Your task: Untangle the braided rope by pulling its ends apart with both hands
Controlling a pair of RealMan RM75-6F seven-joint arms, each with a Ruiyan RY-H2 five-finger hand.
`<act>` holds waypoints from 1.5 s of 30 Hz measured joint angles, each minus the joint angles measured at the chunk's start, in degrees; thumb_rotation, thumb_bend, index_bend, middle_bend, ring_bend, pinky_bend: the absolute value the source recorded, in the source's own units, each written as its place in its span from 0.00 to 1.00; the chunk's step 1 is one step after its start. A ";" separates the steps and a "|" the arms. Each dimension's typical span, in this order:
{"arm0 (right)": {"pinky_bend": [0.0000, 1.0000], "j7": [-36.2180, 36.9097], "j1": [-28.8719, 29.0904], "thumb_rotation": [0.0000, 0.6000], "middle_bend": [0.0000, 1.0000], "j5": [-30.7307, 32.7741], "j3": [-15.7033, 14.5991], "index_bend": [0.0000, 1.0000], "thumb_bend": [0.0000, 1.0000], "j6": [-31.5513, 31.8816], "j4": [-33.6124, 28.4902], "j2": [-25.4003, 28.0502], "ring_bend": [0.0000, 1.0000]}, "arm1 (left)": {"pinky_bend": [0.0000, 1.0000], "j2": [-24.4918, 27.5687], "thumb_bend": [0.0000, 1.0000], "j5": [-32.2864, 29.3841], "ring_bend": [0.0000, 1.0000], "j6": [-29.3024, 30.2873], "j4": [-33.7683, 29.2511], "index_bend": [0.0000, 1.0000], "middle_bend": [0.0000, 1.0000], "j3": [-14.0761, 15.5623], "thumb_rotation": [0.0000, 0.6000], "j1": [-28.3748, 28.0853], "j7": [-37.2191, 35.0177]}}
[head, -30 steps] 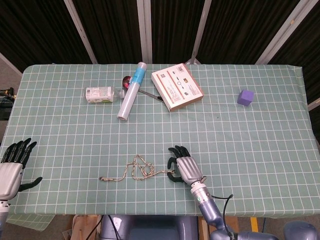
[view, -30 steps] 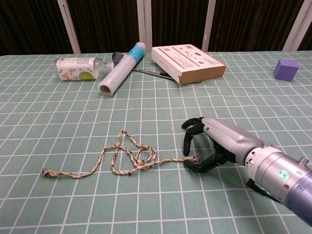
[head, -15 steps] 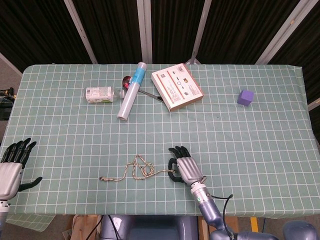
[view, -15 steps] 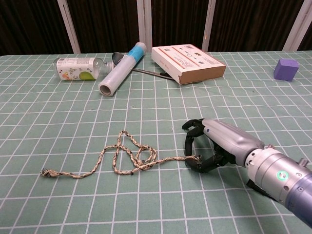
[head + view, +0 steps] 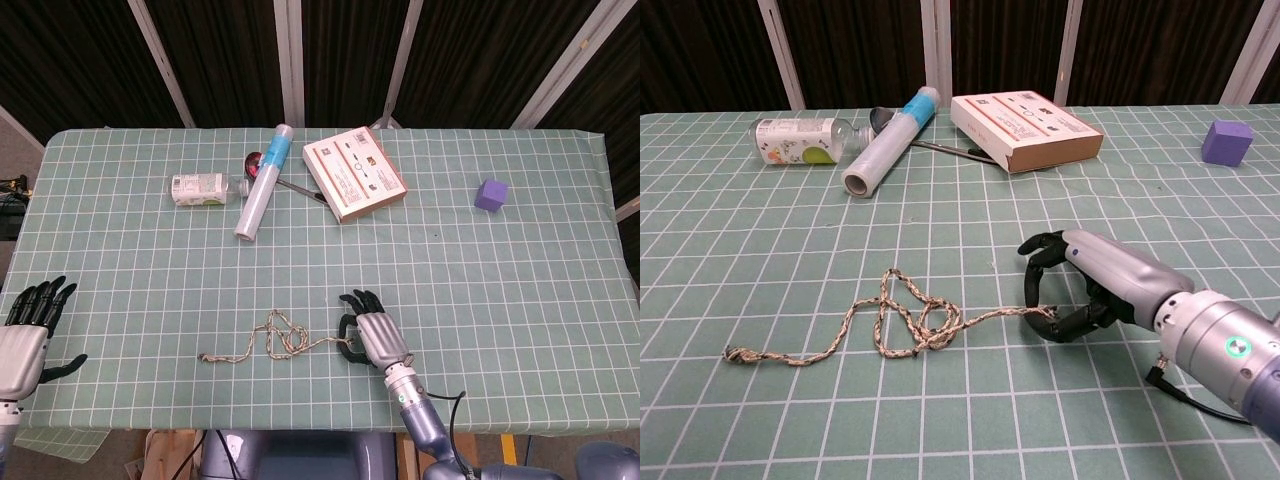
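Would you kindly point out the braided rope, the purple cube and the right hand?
braided rope [image 5: 902,322]: chest view, tangled loops mid-length.
purple cube [image 5: 490,194]: head view, top face.
right hand [image 5: 1095,277]: chest view, back of the hand.

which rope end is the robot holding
The rope's right end, pinched in the right hand. Its left end lies free on the table; the left hand hangs off the table edge.
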 measured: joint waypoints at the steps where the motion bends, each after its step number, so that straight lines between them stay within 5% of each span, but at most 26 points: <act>1: 0.00 -0.07 -0.03 1.00 0.18 0.03 0.10 0.64 0.46 0.11 -0.77 0.52 0.00 | 0.00 0.08 0.03 0.19 0.00 -0.10 -0.47 0.07 0.00 0.01 1.00 -0.14 0.27; 10: 0.00 -1.42 -0.33 1.00 0.18 1.16 0.42 0.65 0.46 1.05 -5.47 3.40 0.00 | 0.00 1.02 0.18 -0.09 0.00 -6.40 -11.41 0.31 0.08 -0.93 1.00 -4.34 5.13; 17: 0.00 -2.63 -0.69 1.00 0.18 2.38 0.61 0.65 0.46 2.35 -7.67 4.65 0.00 | 0.00 -3.27 0.25 -4.76 0.00 -14.38 -15.64 0.39 0.13 -2.80 1.00 -9.94 15.31; 30: 0.00 -4.23 -1.10 1.00 0.18 3.73 0.72 0.65 0.46 4.08 -10.23 6.78 0.00 | 0.00 -17.77 0.27 -16.00 0.00 -19.66 -13.98 0.44 0.14 -2.86 1.00 -14.39 26.09; 45: 0.00 -4.49 -0.85 1.00 0.18 4.73 0.32 0.65 0.46 4.39 -9.80 6.48 0.00 | 0.00 -24.38 0.37 -18.85 0.00 -18.71 -9.65 0.50 0.16 -0.25 1.00 -14.47 27.17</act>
